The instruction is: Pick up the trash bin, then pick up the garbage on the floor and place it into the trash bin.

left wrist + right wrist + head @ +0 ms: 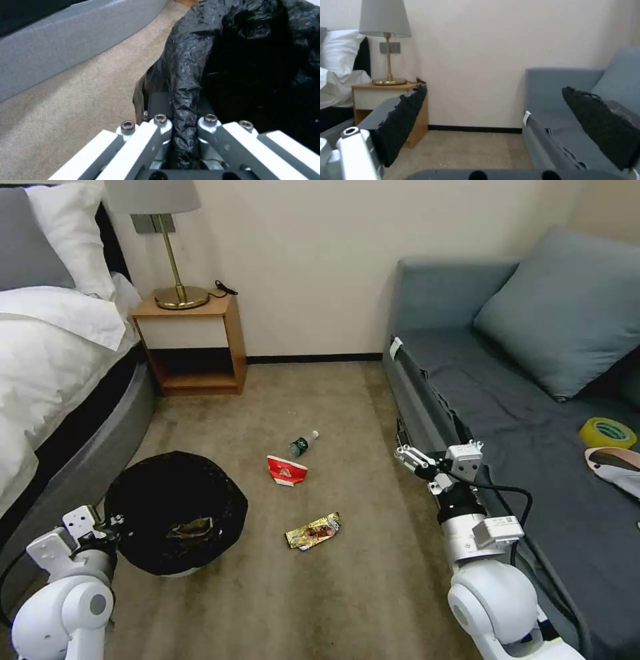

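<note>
Nearest the head camera, the left gripper (pixel 110 527) sits low at the robot's left, its fingers closed over the bag-covered rim of the trash bin (pixel 175 510). From the left wrist, those fingers (pixel 159 107) pinch a fold of the crinkly black plastic bag (pixel 186 75) between them, with beige carpet (pixel 83 100) and the grey bed base (pixel 66 42) beyond. Inside the bin lies a brown crumpled wrapper (pixel 192 528).

On the carpet just right of the bin rests a shiny gold snack wrapper (pixel 313 531). Farther off lie a crushed red-and-white paper cup (pixel 287 471) and, just beyond it, a small clear green-labelled bottle (pixel 303 444) on its side.

Over by the edge of the grey sofa (pixel 533 400), the right gripper (pixel 417 463) hangs in the air with its jaws spread wide and nothing between them; its black pads (pixel 403 120) frame the bare wall, carpet and the sofa's end. A yellow tape roll (pixel 607 433) lies on the sofa seat.
</note>
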`<state>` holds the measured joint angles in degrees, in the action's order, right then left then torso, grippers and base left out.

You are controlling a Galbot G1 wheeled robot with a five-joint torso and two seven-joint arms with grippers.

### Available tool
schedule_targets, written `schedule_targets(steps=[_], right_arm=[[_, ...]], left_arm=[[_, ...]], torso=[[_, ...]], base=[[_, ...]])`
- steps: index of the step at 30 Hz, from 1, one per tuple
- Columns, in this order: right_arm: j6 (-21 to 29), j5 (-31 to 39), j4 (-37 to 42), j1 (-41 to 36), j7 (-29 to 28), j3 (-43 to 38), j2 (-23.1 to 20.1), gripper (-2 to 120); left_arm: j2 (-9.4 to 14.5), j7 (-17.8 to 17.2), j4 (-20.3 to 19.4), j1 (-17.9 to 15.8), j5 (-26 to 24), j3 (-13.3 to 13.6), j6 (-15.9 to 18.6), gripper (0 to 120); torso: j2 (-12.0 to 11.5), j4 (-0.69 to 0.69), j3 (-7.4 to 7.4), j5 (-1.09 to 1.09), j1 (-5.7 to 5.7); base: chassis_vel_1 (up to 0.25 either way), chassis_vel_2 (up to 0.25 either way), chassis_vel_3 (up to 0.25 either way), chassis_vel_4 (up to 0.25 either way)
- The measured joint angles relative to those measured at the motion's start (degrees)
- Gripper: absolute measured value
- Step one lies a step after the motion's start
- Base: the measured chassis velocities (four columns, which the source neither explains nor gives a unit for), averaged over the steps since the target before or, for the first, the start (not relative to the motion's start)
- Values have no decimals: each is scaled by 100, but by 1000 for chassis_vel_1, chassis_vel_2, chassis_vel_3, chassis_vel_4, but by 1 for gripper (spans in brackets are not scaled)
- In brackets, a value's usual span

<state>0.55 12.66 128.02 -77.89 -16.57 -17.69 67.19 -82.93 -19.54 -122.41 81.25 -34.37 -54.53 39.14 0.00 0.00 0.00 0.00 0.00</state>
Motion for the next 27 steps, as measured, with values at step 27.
schedule_targets(steps=[27], right_arm=[[-41, 52, -256, 147, 8, 296, -239, 100]], left_arm=[[107, -33, -9, 4, -25, -116, 47, 4]], torso=[[0, 0, 0, 0, 0]], base=[[-72, 63, 66, -64]])
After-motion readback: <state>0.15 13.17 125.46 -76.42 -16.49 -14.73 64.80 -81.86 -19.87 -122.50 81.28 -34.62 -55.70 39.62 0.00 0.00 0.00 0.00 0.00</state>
